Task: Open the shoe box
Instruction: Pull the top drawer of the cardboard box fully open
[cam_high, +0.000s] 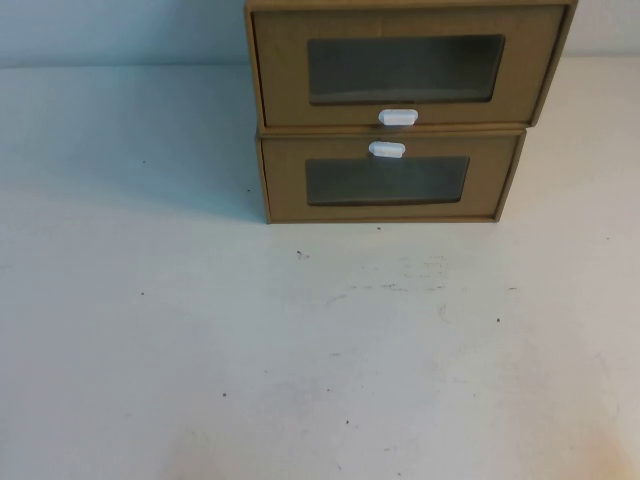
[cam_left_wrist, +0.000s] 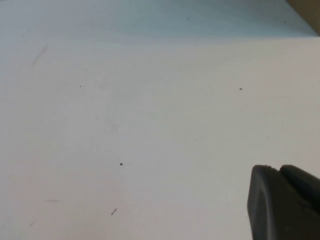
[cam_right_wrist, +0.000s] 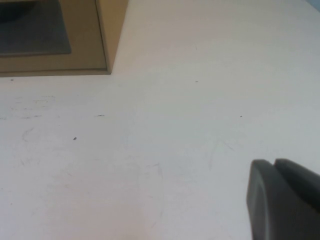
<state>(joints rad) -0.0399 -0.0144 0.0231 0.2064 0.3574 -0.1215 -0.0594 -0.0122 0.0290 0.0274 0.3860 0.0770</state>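
Two brown cardboard shoe boxes are stacked at the back of the table, fronts closed. The upper box (cam_high: 410, 65) has a dark window and a white handle (cam_high: 397, 117) at its lower edge. The lower box (cam_high: 390, 180) carries its white handle (cam_high: 387, 150) above its window. Neither arm shows in the high view. My right gripper (cam_right_wrist: 274, 162) is shut on nothing above bare table, well short of the lower box (cam_right_wrist: 55, 35). My left gripper (cam_left_wrist: 277, 169) is also shut and empty, with only a brown box corner (cam_left_wrist: 307, 10) at the picture's edge.
The white table (cam_high: 300, 350) stretches wide in front of the boxes, marked by small dark specks and faint scuffs. A pale wall stands behind the boxes at the back left.
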